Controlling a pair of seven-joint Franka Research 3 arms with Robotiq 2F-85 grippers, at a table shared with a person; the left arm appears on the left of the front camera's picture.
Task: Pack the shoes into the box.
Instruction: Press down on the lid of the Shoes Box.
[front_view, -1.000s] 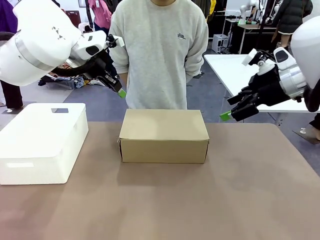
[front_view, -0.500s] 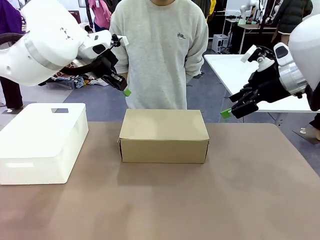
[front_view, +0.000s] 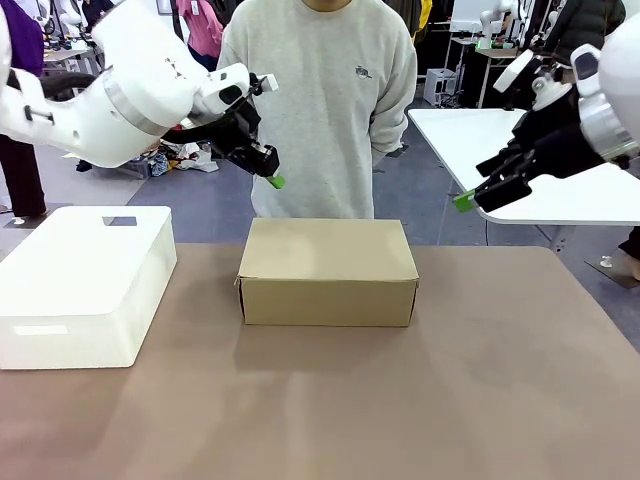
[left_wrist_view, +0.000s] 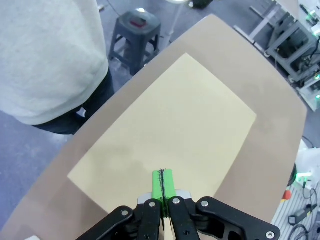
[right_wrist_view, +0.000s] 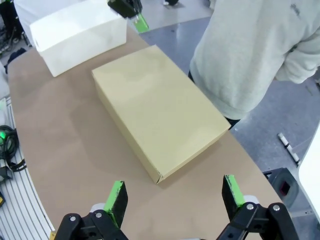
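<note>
The box (front_view: 328, 268) is a brown cardboard shoebox with its lid down, standing in the middle of the table; it also shows in the left wrist view (left_wrist_view: 165, 135) and the right wrist view (right_wrist_view: 157, 112). The shoes are out of view. My left gripper (front_view: 273, 181) hangs shut and empty above the box's far left corner, green pads pressed together (left_wrist_view: 162, 185). My right gripper (front_view: 465, 201) is held high off the table to the right of the box, jaws open with nothing between them (right_wrist_view: 175, 197).
A bigger white box (front_view: 85, 285) with a slot stands at the table's left side. A person in a grey sweatshirt (front_view: 318, 100) stands right behind the brown box. A white table (front_view: 480, 150) lies at the back right.
My left gripper has swung right, from left of the person to above the box's far left corner. My right gripper has risen and drawn slightly right. The box has not moved.
</note>
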